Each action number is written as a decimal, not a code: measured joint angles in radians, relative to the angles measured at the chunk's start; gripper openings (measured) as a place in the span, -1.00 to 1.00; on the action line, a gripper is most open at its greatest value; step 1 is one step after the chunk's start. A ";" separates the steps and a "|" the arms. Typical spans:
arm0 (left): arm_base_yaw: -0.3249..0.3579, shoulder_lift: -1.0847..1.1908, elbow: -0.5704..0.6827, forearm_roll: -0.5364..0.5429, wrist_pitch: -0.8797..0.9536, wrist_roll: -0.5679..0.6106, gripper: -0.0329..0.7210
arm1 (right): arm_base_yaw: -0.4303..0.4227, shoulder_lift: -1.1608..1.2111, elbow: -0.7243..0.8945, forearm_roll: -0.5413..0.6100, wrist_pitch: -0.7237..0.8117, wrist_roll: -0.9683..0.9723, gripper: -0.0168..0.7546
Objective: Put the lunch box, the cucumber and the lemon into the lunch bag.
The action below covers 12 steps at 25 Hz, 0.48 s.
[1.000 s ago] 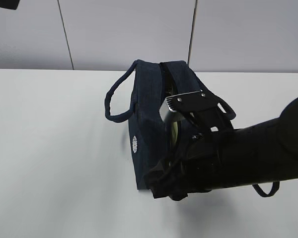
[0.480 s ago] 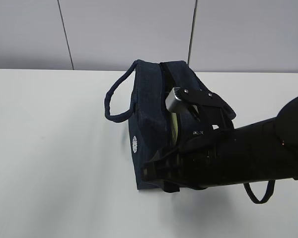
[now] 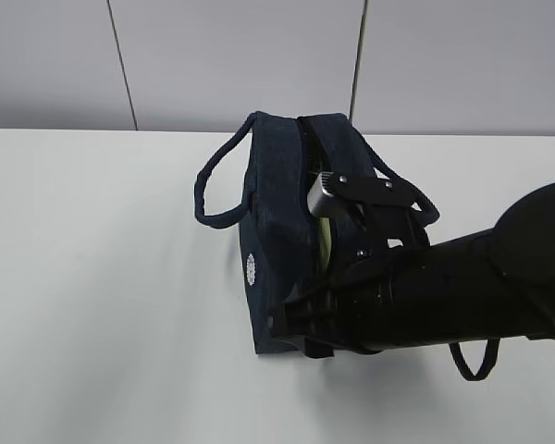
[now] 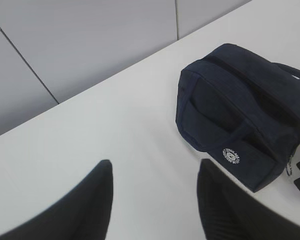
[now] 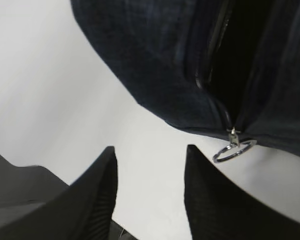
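While the bag (image 3: 277, 231) stands unzipped mid-tabletop (image 3: 92, 277), the right fingers (image 5: 150, 195) hang part-open and empty near its ring pull (image 5: 233, 148) at 2 o'clock; left fingers (image 4: 155, 200) likewise part-open, empty.

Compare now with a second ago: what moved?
The right arm shifted only slightly at the lunch bag, and its wrist camera block stayed over the opening. The right gripper is open and empty, near the zipper ring. Nothing was grasped or released. The bag looks unchanged, and the left gripper moved out of the high view.
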 joint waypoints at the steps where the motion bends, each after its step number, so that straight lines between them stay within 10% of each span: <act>1: 0.000 0.000 0.000 0.000 0.002 0.000 0.08 | 0.000 0.010 0.000 0.002 0.000 0.000 -0.10; 12: 0.000 0.000 0.000 0.002 0.008 0.000 0.07 | 0.000 0.032 -0.002 0.040 -0.008 0.000 0.17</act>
